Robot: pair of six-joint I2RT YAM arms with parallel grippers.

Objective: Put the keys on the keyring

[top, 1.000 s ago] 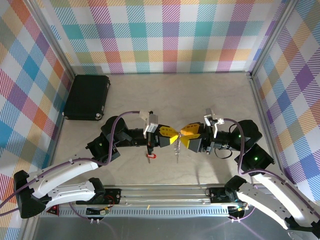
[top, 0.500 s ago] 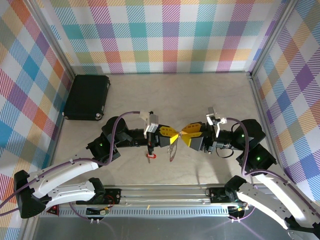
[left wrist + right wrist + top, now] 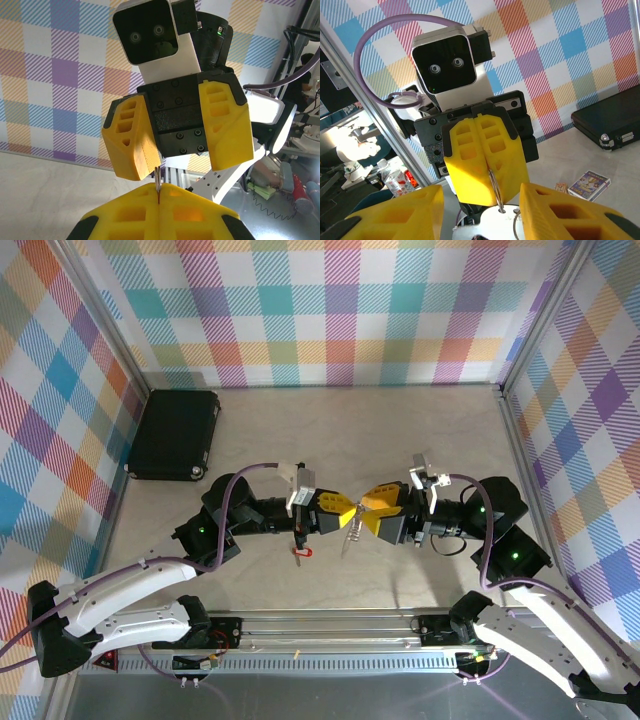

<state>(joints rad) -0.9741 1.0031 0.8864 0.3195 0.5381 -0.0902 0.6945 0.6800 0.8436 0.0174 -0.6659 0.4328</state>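
The keyring (image 3: 349, 531) is a silver-grey metal piece held up off the tabletop at mid-table. Its thin silver pieces dangle in a narrow bunch toward the near edge. The left gripper (image 3: 159, 192) has its fingers pressed together on it. In the left wrist view the metal shows as a thin, edge-on sliver rising from the seam between them. In the right wrist view a slim wire loop comes out of that same seam, with a pale rounded metal piece below it, between the spread fingers of the right gripper (image 3: 180, 167).

The key (image 3: 299, 556) is tiny, with a bright red head. It lies on the tabletop just nearward of the left gripper, beside the keyring and apart from it. Its blade is short and grey.
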